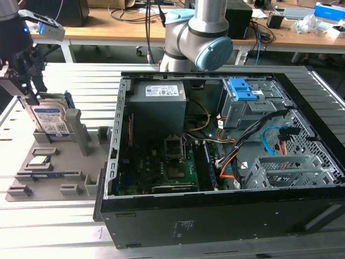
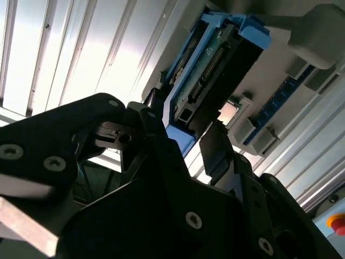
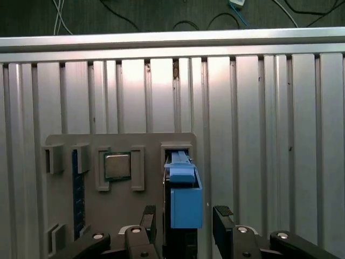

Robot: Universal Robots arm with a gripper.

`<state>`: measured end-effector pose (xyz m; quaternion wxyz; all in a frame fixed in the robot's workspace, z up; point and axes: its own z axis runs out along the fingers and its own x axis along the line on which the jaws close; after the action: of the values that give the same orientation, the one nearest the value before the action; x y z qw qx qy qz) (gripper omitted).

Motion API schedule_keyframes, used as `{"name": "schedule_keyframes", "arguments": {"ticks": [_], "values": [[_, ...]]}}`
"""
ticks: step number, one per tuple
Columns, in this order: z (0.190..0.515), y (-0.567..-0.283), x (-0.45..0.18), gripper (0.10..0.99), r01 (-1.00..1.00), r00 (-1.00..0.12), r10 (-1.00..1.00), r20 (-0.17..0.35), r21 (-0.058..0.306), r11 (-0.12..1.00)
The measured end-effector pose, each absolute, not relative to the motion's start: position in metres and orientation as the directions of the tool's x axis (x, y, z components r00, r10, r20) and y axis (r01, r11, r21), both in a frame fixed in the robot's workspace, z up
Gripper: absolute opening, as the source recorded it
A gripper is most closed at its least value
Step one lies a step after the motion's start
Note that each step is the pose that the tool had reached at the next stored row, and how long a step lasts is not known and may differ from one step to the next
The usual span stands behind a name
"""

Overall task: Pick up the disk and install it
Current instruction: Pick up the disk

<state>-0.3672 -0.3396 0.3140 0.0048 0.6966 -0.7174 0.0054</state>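
Even room light fills the exterior view; the computer case (image 1: 226, 221) is shadowed inside; in the second wrist view glare whitens the ribbed counter (image 2: 64, 59), the pincer (image 2: 186, 132) near-black against it; milder sheen in the first wrist view.

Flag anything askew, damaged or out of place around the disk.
Nothing stands out. The disk stands on edge in its slot on the tray, the chip lies flat in its recess, and the end effector straddles the disk squarely, open, one finger on either side.
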Motion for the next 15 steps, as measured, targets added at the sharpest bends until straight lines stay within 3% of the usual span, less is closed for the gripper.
{"name": "schedule_keyframes", "arguments": {"ticks": [15], "values": [[0.288,-0.339,-0.366,0.541,-1.0,-0.029,-0.999,0.03,-0.001,0.029]]}}
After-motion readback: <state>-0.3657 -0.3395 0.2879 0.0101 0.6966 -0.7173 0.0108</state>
